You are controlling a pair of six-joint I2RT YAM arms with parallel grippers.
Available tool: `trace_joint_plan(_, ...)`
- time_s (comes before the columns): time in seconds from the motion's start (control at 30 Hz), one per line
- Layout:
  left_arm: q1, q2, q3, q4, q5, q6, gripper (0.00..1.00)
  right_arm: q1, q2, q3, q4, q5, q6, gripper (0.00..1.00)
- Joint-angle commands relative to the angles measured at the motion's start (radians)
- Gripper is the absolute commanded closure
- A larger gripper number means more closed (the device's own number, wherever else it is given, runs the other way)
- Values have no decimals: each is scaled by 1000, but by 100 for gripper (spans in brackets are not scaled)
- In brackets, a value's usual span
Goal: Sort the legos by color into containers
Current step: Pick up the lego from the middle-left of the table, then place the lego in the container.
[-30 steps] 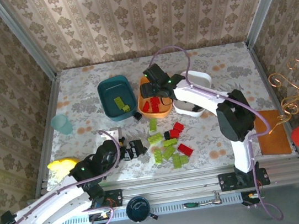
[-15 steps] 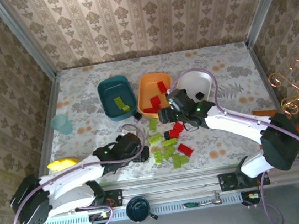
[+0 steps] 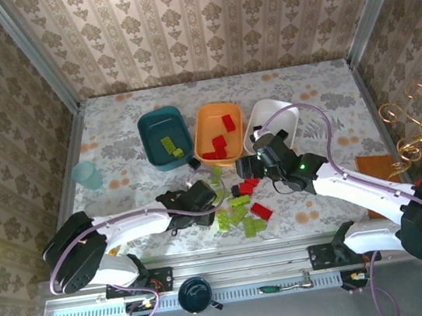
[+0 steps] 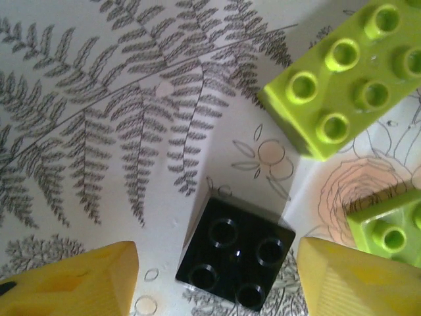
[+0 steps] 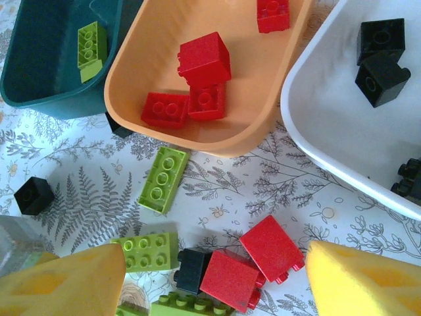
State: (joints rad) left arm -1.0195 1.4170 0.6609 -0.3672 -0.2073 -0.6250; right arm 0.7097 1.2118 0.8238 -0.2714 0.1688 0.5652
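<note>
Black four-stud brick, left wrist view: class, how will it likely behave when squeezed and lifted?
The black brick looks like rigid moulded plastic, so it probably won't deform between the left fingers. It lies flat, studs up, with square sides, so it should slide rather than roll. Its glossy faces may slip a little.

Built alike on both sides: white tubular links along the left arm (image 3: 130, 224) and right arm (image 3: 360, 184), with black housings at joints, wrists and bases. Looped over by a thin lilac cable (image 3: 302, 106) apiece, and lit by a small green light (image 3: 303, 166) at the right wrist. Tipped with yellow wedge-shaped fingers (image 4: 72, 283), matte and faintly ribbed.
</note>
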Motion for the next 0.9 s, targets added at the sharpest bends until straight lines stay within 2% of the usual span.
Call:
trace_joint_plan(0.0, 14, 40, 23, 12, -18, 49, 39, -4, -30, -10, -3, 36, 19, 26)
trace_joint_plan(0.1, 23, 62, 20, 41, -14, 57, 44, -5, -47, -18, -8, 42, 20, 26)
trace_joint_plan(0.2, 22, 64, 20, 44, -11, 54, 53, -4, -63, -24, -18, 53, 18, 26)
trace_joint_plan(0.47, -2, -55, 52, 20, 18, 46, 65, -4, -143, -81, -33, 109, 34, 26)
trace_joint_plan(0.6, -3, -47, 179, 43, 64, 88, 66, -5, -230, -142, -49, 159, 63, 26)
trace_joint_plan(0.87, 38, 261, 590, 132, 188, 194, 67, -6, -383, -220, -125, 202, 101, 25)
